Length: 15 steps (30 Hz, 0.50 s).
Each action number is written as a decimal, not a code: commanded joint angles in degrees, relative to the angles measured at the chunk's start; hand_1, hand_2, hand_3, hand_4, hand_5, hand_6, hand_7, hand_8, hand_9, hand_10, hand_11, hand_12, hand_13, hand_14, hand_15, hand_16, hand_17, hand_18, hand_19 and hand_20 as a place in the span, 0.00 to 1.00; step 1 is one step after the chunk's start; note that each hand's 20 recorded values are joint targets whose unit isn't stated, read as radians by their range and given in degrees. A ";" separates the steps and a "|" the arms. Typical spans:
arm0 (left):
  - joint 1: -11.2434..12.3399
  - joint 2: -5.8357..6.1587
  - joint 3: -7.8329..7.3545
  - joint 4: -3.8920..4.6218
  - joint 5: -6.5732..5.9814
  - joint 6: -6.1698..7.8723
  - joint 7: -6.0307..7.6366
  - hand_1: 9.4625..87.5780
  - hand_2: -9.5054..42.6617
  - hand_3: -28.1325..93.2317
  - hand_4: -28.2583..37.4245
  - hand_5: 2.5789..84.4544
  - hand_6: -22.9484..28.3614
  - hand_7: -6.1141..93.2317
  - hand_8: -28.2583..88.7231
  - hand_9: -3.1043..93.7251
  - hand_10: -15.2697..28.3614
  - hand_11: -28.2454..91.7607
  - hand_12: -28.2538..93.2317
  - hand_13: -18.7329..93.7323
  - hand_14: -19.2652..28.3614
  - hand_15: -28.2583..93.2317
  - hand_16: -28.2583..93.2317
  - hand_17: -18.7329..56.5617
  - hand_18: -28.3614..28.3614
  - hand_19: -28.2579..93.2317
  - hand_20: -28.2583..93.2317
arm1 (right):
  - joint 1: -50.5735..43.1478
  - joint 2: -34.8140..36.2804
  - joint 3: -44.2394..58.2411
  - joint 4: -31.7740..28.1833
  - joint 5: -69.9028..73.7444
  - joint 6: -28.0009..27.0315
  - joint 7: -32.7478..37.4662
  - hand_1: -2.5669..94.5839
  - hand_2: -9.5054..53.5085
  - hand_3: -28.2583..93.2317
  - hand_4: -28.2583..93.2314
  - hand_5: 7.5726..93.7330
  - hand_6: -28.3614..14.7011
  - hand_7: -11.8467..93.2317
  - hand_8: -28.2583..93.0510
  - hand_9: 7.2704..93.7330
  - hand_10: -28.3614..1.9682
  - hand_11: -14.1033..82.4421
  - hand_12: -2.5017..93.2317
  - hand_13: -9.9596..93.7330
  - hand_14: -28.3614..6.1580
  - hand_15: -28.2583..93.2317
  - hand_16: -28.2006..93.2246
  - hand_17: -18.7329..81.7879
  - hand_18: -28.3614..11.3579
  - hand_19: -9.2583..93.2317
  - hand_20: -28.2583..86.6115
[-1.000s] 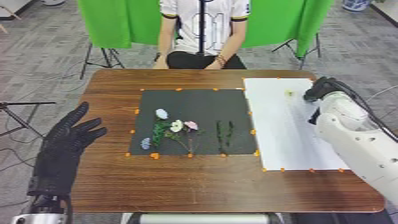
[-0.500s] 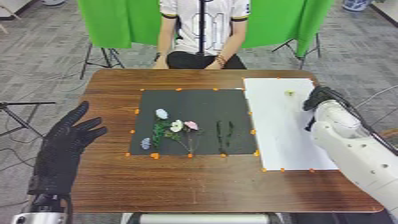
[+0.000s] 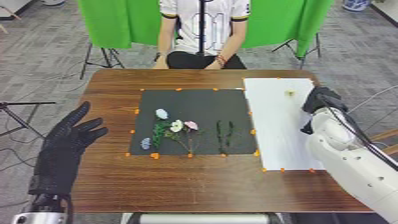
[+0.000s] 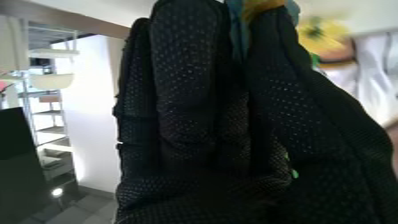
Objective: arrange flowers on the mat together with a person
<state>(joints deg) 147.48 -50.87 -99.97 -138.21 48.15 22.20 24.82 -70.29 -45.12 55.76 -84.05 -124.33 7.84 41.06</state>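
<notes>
"At two o'clock of the brown table (image 3: 178, 187), taking twelve as the far side, where is the right hand (image 3: 322, 99)?"

"It is by the outer edge of the white sheet (image 3: 282, 142). The small pale flower (image 3: 290, 93) lies on this sheet, at about one o'clock, apart from the hand."

"Does the hand pinch something?"

"I cannot tell. The left hand (image 3: 67, 137) is at nine o'clock, spread and holding nothing."

"What can go wrong?"

"If the right hand goes low and sideways, I think its glove may push the pale flower or drag the sheet. Above the dark mat (image 3: 197, 102), a careless drop could disturb the white bloom (image 3: 161, 114) at ten o'clock, or the green sprigs (image 3: 229, 134) at four, because the stems are thin and lie loose."

"And what is difficult to see?"

"The underside of the right hand is hidden. In the wrist view, a yellow blur (image 4: 322, 32) is partly covered by the glove; I cannot say if it is a flower. The stem of the pale flower is too small to follow."
</notes>
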 commanded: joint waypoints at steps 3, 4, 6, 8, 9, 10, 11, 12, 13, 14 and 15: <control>0.41 -0.18 -0.56 -0.03 0.42 -0.63 -1.16 0.11 0.20 0.87 0.00 0.33 0.53 0.22 0.15 0.37 0.77 0.43 0.33 0.38 0.96 0.64 0.16 0.12 0.93 0.63 0.36 | 2.65 -1.68 -2.27 -13.34 3.87 -0.34 -5.98 0.67 0.00 0.75 0.00 0.88 0.77 0.31 0.25 1.00 0.80 0.25 0.40 0.92 0.83 0.55 0.50 0.62 0.42 0.83 0.27; 0.34 -0.18 -0.59 -0.03 0.50 -0.69 -1.24 0.11 0.20 0.87 0.00 0.33 0.53 0.22 0.15 0.37 0.77 0.43 0.33 0.38 0.96 0.64 0.16 0.12 0.93 0.63 0.36 | 3.09 -2.39 -2.85 -13.97 3.88 -0.74 -6.64 0.66 0.00 0.75 0.00 0.88 0.76 0.31 0.25 1.00 0.80 0.25 0.40 0.92 0.82 0.55 0.50 0.62 0.42 0.84 0.27; 0.22 -0.13 -0.54 -0.04 0.50 -0.48 -1.16 0.11 0.20 0.87 0.00 0.33 0.53 0.22 0.15 0.37 0.77 0.43 0.33 0.38 0.96 0.64 0.16 0.12 0.93 0.62 0.36 | 4.21 -3.63 -4.71 -14.85 3.37 -0.92 -7.39 0.66 0.00 0.76 0.00 0.87 0.76 0.31 0.25 0.99 0.79 0.25 0.40 0.91 0.82 0.55 0.50 0.62 0.42 0.84 0.27; 0.16 -0.06 -0.50 0.01 0.39 -0.32 -0.81 0.11 0.20 0.87 0.00 0.33 0.53 0.22 0.15 0.37 0.77 0.43 0.33 0.38 0.96 0.64 0.16 0.12 0.93 0.63 0.36 | 5.26 -5.14 -6.26 -15.34 3.65 -1.96 -8.38 0.66 0.00 0.76 0.00 0.87 0.76 0.31 0.25 0.99 0.79 0.25 0.40 0.91 0.82 0.56 0.50 0.62 0.41 0.84 0.27; 0.43 -0.07 -0.57 -0.14 0.46 -0.22 -0.90 0.11 0.20 0.87 0.00 0.33 0.53 0.22 0.15 0.37 0.77 0.43 0.33 0.38 0.96 0.64 0.16 0.12 0.93 0.63 0.36 | 5.39 -5.95 -6.96 -15.40 3.35 -2.18 -8.72 0.66 0.00 0.76 0.00 0.87 0.76 0.31 0.25 0.99 0.79 0.25 0.40 0.91 0.82 0.56 0.49 0.62 0.41 0.84 0.27; 0.17 -0.06 -0.52 0.00 0.52 -0.30 -0.89 0.11 0.20 0.87 0.00 0.33 0.53 0.22 0.15 0.37 0.77 0.43 0.33 0.38 0.96 0.64 0.16 0.12 0.93 0.63 0.36 | 5.80 -6.62 -7.78 -15.33 3.03 -2.44 -8.89 0.66 0.00 0.76 0.00 0.87 0.76 0.31 0.25 0.99 0.79 0.25 0.41 0.91 0.82 0.56 0.49 0.61 0.41 0.84 0.27; 0.10 -0.27 -0.48 -0.02 0.59 -0.44 -1.16 0.11 0.21 0.87 0.00 0.33 0.53 0.22 0.15 0.37 0.77 0.43 0.33 0.38 0.96 0.64 0.16 0.12 0.93 0.63 0.36 | 6.07 -7.05 -8.70 -15.33 3.44 -2.75 -9.10 0.66 0.00 0.76 0.00 0.87 0.76 0.31 0.25 0.99 0.79 0.25 0.41 0.91 0.82 0.56 0.49 0.61 0.41 0.84 0.27; 0.13 -0.25 -0.45 0.00 0.52 -0.44 -1.08 0.11 0.21 0.87 0.00 0.33 0.53 0.22 0.15 0.37 0.77 0.43 0.33 0.38 0.96 0.64 0.16 0.12 0.93 0.63 0.36 | 6.04 -7.80 -8.97 -15.40 3.27 -3.75 -9.21 0.66 0.00 0.76 0.00 0.87 0.76 0.31 0.25 0.99 0.79 0.25 0.41 0.91 0.82 0.56 0.49 0.61 0.41 0.84 0.27; 0.22 -0.31 -0.48 -0.02 0.64 -0.42 -1.12 0.11 0.21 0.87 0.00 0.33 0.53 0.22 0.15 0.37 0.77 0.43 0.33 0.38 0.96 0.64 0.16 0.12 0.93 0.62 0.36 | 6.01 -8.45 -9.48 -15.24 2.87 -3.82 -9.29 0.65 0.00 0.76 0.00 0.87 0.76 0.31 0.25 0.99 0.78 0.25 0.41 0.91 0.82 0.57 0.49 0.61 0.41 0.84 0.27; 0.16 -0.39 -0.50 -0.02 0.62 -0.47 -1.19 0.11 0.21 0.87 0.00 0.33 0.53 0.22 0.15 0.37 0.77 0.43 0.33 0.38 0.96 0.64 0.16 0.12 0.93 0.62 0.36 | 5.97 -8.86 -10.03 -15.11 2.51 -3.89 -9.31 0.65 0.00 0.76 0.00 0.87 0.76 0.31 0.25 0.99 0.78 0.25 0.41 0.91 0.82 0.57 0.49 0.61 0.41 0.84 0.27; 0.17 -0.46 -0.52 -0.07 0.55 -0.50 -1.22 0.11 0.21 0.87 0.00 0.33 0.53 0.22 0.15 0.37 0.77 0.43 0.33 0.38 0.96 0.64 0.16 0.12 0.93 0.62 0.36 | 5.75 -9.30 -10.31 -15.03 2.19 -4.32 -9.25 0.65 0.00 0.77 0.00 0.87 0.76 0.31 0.25 0.99 0.78 0.25 0.41 0.91 0.82 0.57 0.49 0.61 0.41 0.84 0.26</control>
<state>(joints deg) 147.41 -50.85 -100.47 -138.24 48.36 22.11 24.21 -64.25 -49.60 48.32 -97.98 -120.20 5.89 33.22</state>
